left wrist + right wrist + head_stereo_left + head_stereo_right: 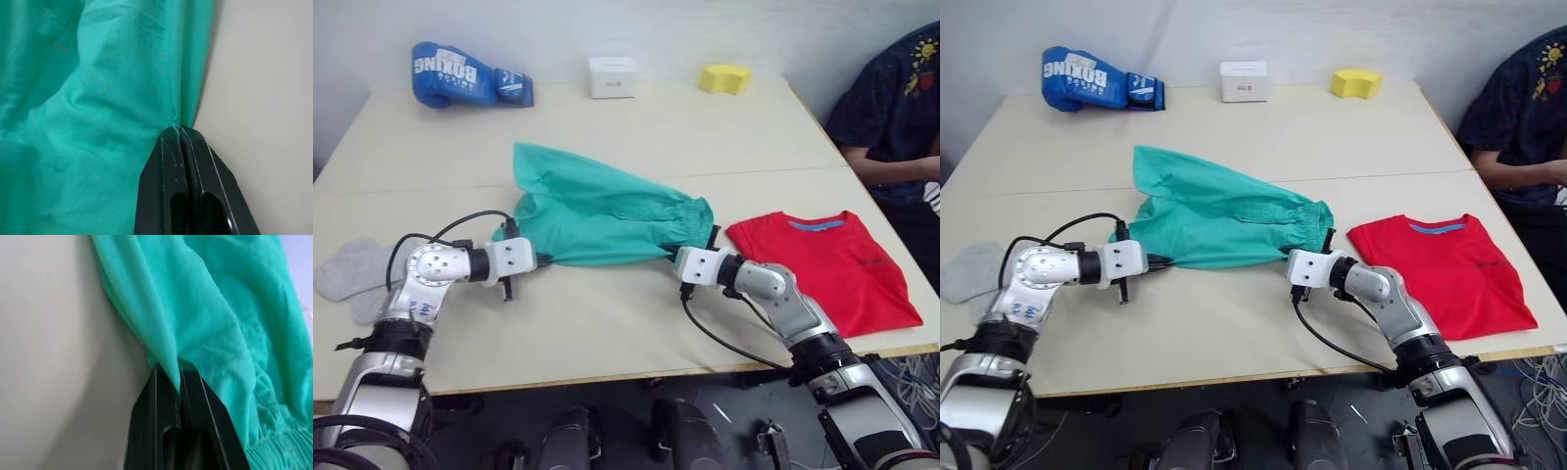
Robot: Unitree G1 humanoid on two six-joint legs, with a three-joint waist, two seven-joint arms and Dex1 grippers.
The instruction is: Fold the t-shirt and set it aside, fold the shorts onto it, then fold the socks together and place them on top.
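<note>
Left eye view: both jaws pinched on shorts (607, 211) near edge, left gripper (180, 131), right gripper (178, 373).

Shorts (602, 211): plain teal-green. T-shirt (832, 264): bright red, thin blue band inside collar. Socks (352, 272): light grey. Counter (607, 323): pale beige. Boxing glove (460, 75): blue with white lettering. Box (612, 76): white. Sponge-like block (724, 78): yellow. Left claw (180, 134) and right claw (178, 374): black fingers. Person's sleeve (886, 108): dark navy with yellow print.
</note>
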